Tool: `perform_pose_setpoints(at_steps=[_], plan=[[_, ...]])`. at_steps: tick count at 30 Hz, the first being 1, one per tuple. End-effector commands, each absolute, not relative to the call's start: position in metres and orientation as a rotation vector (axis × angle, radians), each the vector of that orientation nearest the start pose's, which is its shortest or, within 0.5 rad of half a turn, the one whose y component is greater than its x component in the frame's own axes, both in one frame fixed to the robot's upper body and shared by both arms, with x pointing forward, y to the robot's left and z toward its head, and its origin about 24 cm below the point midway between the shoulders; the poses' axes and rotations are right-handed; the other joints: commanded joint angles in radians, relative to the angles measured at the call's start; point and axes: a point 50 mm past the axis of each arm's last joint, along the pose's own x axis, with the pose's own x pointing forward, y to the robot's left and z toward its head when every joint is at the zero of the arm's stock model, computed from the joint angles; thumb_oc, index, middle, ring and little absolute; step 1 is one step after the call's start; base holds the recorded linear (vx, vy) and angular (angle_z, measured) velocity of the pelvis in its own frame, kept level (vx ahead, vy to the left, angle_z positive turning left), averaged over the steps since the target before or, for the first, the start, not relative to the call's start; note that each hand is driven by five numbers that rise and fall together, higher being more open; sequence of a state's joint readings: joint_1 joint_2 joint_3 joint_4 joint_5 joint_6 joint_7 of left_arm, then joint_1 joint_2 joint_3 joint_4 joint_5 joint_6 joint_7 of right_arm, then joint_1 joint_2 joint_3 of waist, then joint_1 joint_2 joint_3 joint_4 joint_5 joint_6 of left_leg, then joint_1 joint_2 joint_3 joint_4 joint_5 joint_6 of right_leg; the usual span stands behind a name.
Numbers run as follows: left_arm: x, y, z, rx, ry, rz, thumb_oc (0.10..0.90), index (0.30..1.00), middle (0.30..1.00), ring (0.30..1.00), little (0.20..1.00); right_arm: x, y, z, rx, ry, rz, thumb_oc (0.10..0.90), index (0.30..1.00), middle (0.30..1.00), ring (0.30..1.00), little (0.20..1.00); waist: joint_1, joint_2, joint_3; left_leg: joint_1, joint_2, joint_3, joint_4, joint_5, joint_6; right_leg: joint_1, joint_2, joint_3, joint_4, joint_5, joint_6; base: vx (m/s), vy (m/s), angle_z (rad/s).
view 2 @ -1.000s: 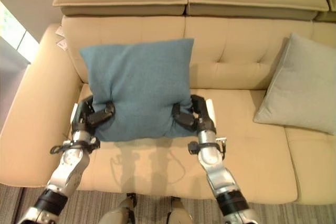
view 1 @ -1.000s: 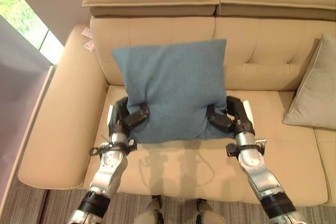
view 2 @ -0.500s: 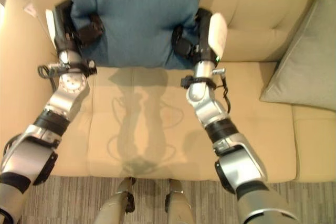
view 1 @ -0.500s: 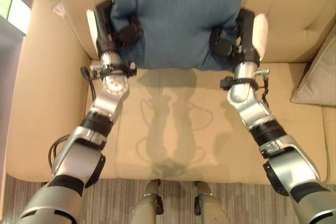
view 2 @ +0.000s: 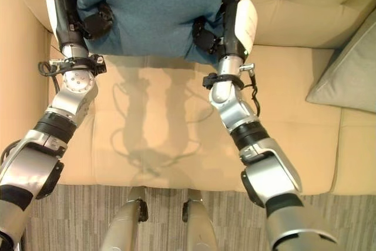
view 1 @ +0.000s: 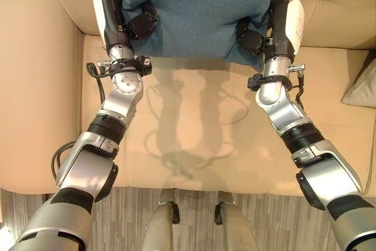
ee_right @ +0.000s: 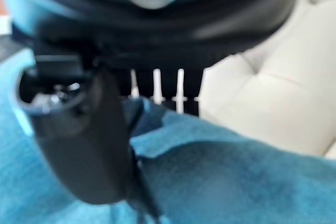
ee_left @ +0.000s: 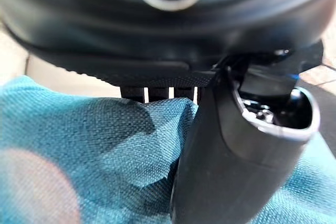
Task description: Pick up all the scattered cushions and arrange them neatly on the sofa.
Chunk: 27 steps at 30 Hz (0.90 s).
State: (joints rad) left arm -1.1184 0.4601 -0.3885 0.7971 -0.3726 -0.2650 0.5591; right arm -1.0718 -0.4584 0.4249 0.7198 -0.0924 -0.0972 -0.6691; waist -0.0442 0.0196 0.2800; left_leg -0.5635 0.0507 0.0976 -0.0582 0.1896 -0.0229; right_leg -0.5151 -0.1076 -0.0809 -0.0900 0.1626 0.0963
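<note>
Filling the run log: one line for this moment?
blue fabric cushion | pinched by left hand and right hand | against beige sofa backrest

Two cushions on one beige sofa point(view 1: 194, 145): one blue cushion point(view 1: 197, 10) and one grey cushion point(view 2: 346, 77) at the right edge.

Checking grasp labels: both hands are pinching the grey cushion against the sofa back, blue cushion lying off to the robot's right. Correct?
Colours are swapped. Both the left hand and right hand pinch the blue cushion against the sofa back; the grey cushion lies off to the robot's right. The right eye view shows both.
</note>
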Motion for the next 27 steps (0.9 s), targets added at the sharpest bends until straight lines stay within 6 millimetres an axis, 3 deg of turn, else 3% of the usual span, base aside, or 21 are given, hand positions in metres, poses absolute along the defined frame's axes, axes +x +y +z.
perform_pose_setpoints(at_steps=[1,4,5,6,11,13,14,15,16,17,22,24,27], plan=[[0.395,0.135,0.331,0.291,-0.804,0.214,0.400,0.300,0.300,0.300,0.300,0.390,-0.120,0.318,-0.546,-0.857,-0.367,0.400,0.300,0.300,0.300,0.300,0.009,-0.010,-0.038,-0.075,-0.020,-0.034,-0.029,-0.041,-0.077,-0.083,-0.002,0.008,0.004,-0.042,0.078,-0.03,-0.009,0.06],[0.397,0.135,0.337,0.313,-0.794,0.220,0.400,0.300,0.300,0.300,0.300,0.395,-0.121,0.316,-0.559,-0.821,-0.357,0.400,0.300,0.300,0.300,0.300,0.008,-0.010,-0.034,-0.109,-0.022,-0.039,-0.029,-0.034,-0.078,-0.116,-0.001,0.008,0.004,-0.038,0.080,-0.02,-0.010,0.06],[0.397,0.135,0.344,0.340,-0.801,0.224,0.646,0.669,0.669,0.669,0.669,0.398,-0.123,0.319,-0.581,-0.800,-0.354,0.400,0.300,0.300,0.300,0.300,0.006,-0.010,-0.029,-0.141,-0.023,-0.039,-0.029,-0.030,-0.078,-0.148,0.000,0.008,0.003,-0.034,0.084,-0.03,-0.015,-0.08],[0.397,0.135,0.347,0.359,-0.803,0.225,0.800,0.900,0.900,0.900,0.900,0.399,-0.124,0.321,-0.588,-0.793,-0.350,0.400,0.300,0.300,0.300,0.300,0.006,-0.010,-0.028,-0.156,-0.023,-0.039,-0.029,-0.026,-0.078,-0.162,0.001,0.010,0.003,-0.031,0.085,-0.02,-0.011,-0.09],[0.398,0.141,0.366,0.367,-0.799,0.249,0.800,0.900,0.900,0.900,0.900,0.403,-0.125,0.334,-0.594,-0.751,-0.325,0.400,0.300,0.300,0.300,0.300,0.001,-0.012,-0.018,-0.218,-0.026,-0.043,-0.029,-0.015,-0.079,-0.226,0.005,0.013,0.003,-0.018,0.091,-0.01,-0.004,0.00],[0.397,0.141,0.370,0.334,-0.797,0.242,0.800,0.900,0.900,0.900,0.900,0.405,-0.126,0.337,-0.599,-0.737,-0.315,0.472,0.408,0.408,0.408,0.408,0.000,-0.012,-0.014,-0.234,-0.028,-0.045,-0.029,-0.012,-0.079,-0.241,0.005,0.011,0.003,-0.015,0.093,-0.01,-0.003,0.02],[0.397,0.142,0.370,0.313,-0.794,0.224,0.800,0.900,0.900,0.900,0.900,0.405,-0.128,0.340,-0.605,-0.725,-0.311,0.591,0.587,0.587,0.587,0.587,0.001,-0.011,-0.010,-0.249,-0.029,-0.047,-0.029,-0.008,-0.079,-0.253,0.004,0.009,0.003,-0.015,0.094,0.00,0.000,0.00],[0.397,0.142,0.370,0.313,-0.794,0.224,0.800,0.900,0.900,0.900,0.900,0.405,-0.127,0.340,-0.605,-0.725,-0.311,0.643,0.665,0.665,0.665,0.665,0.001,-0.010,-0.011,-0.249,-0.029,-0.047,-0.029,-0.008,-0.079,-0.254,0.004,0.009,0.003,-0.015,0.094,0.00,0.000,0.00],[0.397,0.141,0.369,0.300,-0.789,0.212,0.800,0.900,0.900,0.900,0.900,0.405,-0.129,0.343,-0.601,-0.723,-0.313,0.767,0.851,0.851,0.851,0.851,0.003,-0.009,-0.008,-0.256,-0.030,-0.048,-0.029,-0.006,-0.079,-0.260,0.004,0.007,0.003,-0.015,0.096,0.00,0.000,0.00],[0.399,0.138,0.365,0.286,-0.775,0.196,0.800,0.900,0.900,0.900,0.900,0.405,-0.129,0.344,-0.600,-0.719,-0.312,0.800,0.900,0.900,0.900,0.900,0.004,-0.008,-0.009,-0.262,-0.033,-0.049,-0.029,-0.004,-0.078,-0.268,0.005,0.009,0.003,-0.012,0.097,0.00,0.000,0.00],[0.401,0.143,0.358,0.246,-0.742,0.200,0.800,0.900,0.900,0.900,0.900,0.405,-0.132,0.345,-0.601,-0.719,-0.318,0.800,0.900,0.900,0.900,0.900,0.004,-0.010,-0.016,-0.266,-0.036,-0.048,-0.029,-0.005,-0.078,-0.273,0.007,0.008,0.003,-0.009,0.097,0.00,-0.003,-0.01],[0.403,0.150,0.350,0.204,-0.717,0.205,0.800,0.900,0.900,0.900,0.900,0.404,-0.143,0.348,-0.598,-0.725,-0.357,0.800,0.900,0.900,0.900,0.900,0.005,-0.011,-0.022,-0.264,-0.038,-0.048,-0.029,-0.006,-0.079,-0.272,0.008,0.006,0.003,-0.010,0.097,0.00,0.000,0.00],[0.405,0.172,0.337,0.149,-0.677,0.236,0.800,0.900,0.900,0.900,0.900,0.401,-0.177,0.349,-0.604,-0.698,-0.448,0.800,0.900,0.900,0.900,0.900,0.008,-0.015,-0.037,-0.248,-0.038,-0.050,-0.029,-0.012,-0.084,-0.259,0.007,0.003,0.003,-0.010,0.097,0.00,-0.010,0.01]])
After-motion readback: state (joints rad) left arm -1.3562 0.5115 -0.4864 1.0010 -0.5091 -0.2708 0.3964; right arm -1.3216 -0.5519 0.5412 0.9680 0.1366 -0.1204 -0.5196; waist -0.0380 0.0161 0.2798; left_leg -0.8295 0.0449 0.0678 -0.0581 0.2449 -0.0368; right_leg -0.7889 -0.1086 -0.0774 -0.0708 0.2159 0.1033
